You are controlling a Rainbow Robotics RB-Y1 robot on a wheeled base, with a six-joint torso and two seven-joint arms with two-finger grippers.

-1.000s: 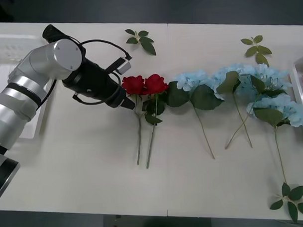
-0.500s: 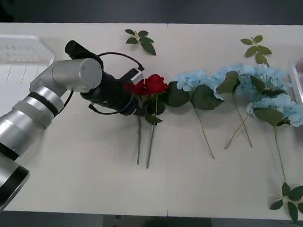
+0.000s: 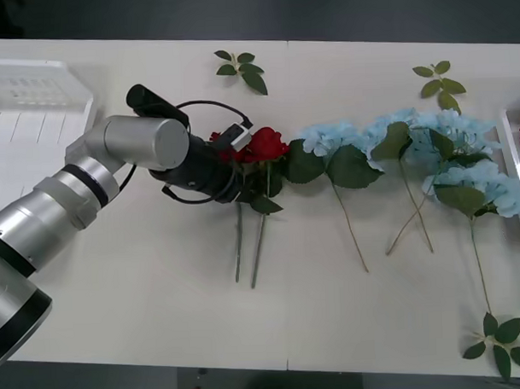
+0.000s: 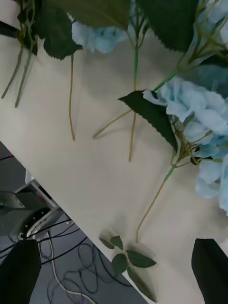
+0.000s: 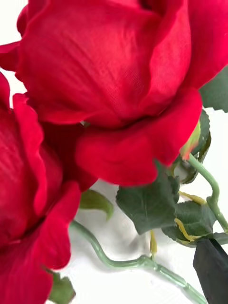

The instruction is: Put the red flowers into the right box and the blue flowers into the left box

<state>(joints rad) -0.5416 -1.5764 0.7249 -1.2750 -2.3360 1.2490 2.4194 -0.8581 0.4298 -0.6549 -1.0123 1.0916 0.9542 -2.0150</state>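
The left pincer (image 3: 239, 168) lies low over the table (image 3: 143, 275) at the two red flowers (image 3: 264, 145) near its middle, whether wide or closed cannot be told; blue flowers (image 3: 429, 146) spread toward the right box (image 3: 512, 164); the left box (image 3: 35, 117) sits at the far-left corner; the right pincer (image 4: 114, 270) hangs wide out of the front view.

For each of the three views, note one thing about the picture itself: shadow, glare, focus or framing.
Front view: soft, even light; the left gripper casts only a faint shadow on the table. Left wrist view: the red flowers sit very close, petals crisp, cropped by the frame. Right wrist view: the blue flowers look slightly washed out, and stems throw thin shadows.
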